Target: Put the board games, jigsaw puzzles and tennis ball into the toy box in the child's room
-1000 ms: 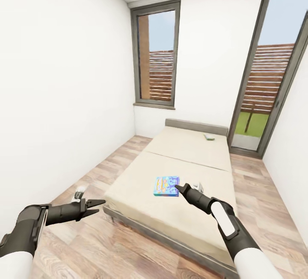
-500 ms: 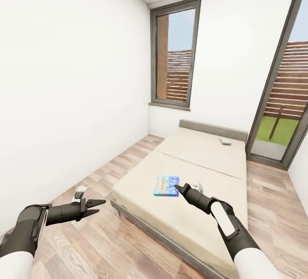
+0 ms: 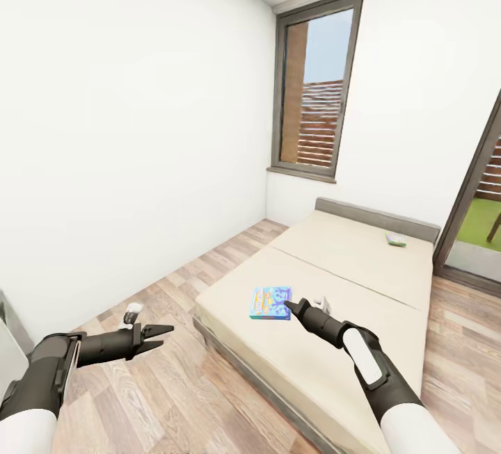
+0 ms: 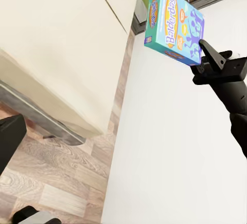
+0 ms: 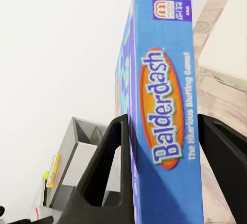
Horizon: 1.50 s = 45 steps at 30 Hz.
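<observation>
My right gripper (image 3: 291, 306) is shut on a blue-yellow "Balderdash" board game (image 3: 270, 302), holding it in the air above the near half of the bed (image 3: 348, 263). In the right wrist view the box (image 5: 162, 126) stands on edge between the two fingers (image 5: 105, 167). The left wrist view shows the same box (image 4: 175, 22) held by the right gripper (image 4: 208, 54). A second board game (image 3: 396, 238), white-green, lies at the far end of the bed near the headboard. My left gripper (image 3: 161, 338) is open and empty over the wood floor, left of the bed.
White walls stand left and ahead, with a tall window (image 3: 316, 92) and a glass door (image 3: 480, 211) at the far right. A strip of wood floor (image 3: 160, 294) runs between the bed and the left wall. A grey table stands beyond the held box.
The whole picture has slid to the right, so the camera has turned left. Both arms and the held box keep their places in the picture. A grey edge has come in at the lower left.
</observation>
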Available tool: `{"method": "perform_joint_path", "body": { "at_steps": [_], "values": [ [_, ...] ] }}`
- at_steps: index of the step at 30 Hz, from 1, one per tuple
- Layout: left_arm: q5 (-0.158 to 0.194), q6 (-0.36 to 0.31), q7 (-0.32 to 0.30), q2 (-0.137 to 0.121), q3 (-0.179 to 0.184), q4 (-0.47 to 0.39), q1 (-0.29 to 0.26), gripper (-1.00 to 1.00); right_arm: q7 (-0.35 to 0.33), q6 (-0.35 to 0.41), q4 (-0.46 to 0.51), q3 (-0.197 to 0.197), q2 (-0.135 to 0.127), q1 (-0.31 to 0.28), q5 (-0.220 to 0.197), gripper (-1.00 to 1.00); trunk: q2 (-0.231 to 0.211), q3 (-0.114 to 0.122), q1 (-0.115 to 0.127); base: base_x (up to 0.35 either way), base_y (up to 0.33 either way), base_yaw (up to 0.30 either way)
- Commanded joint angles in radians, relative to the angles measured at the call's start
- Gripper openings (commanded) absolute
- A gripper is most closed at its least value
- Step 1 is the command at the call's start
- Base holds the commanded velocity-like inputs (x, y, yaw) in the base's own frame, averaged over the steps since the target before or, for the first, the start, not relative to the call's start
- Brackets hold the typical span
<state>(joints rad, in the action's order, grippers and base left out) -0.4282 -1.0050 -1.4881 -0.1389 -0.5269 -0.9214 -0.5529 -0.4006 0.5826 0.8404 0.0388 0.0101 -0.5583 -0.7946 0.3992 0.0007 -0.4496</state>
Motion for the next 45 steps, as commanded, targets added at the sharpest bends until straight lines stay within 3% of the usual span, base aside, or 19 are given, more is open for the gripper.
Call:
{"method": "perform_joint_path", "body": {
  "at_steps": [1, 13, 45],
  "values": [
    [-0.01, -0.01, -0.009, 0.001, -0.002, 0.0, -0.001, 1.0, -0.001, 0.008, 0.0, 0.004, 0.001, 0.0, -0.005, -1.0, 0.001, 0.0, 0.0, 0.0, -0.242, 0.291],
    [-0.011, -0.01, -0.009, 0.001, -0.002, 0.0, -0.001, 1.0, -0.001, 0.008, 0.0, 0.004, 0.001, 0.0, -0.006, -1.0, 0.001, 0.0, 0.0, 0.0, -0.181, 0.291],
    [-0.012, -0.01, -0.008, 0.001, -0.004, 0.0, -0.001, 1.0, -0.001, 0.008, 0.0, 0.004, 0.001, 0.0, -0.006, -1.0, 0.001, 0.0, 0.0, 0.003, -0.033, 0.291]
  ]
}}
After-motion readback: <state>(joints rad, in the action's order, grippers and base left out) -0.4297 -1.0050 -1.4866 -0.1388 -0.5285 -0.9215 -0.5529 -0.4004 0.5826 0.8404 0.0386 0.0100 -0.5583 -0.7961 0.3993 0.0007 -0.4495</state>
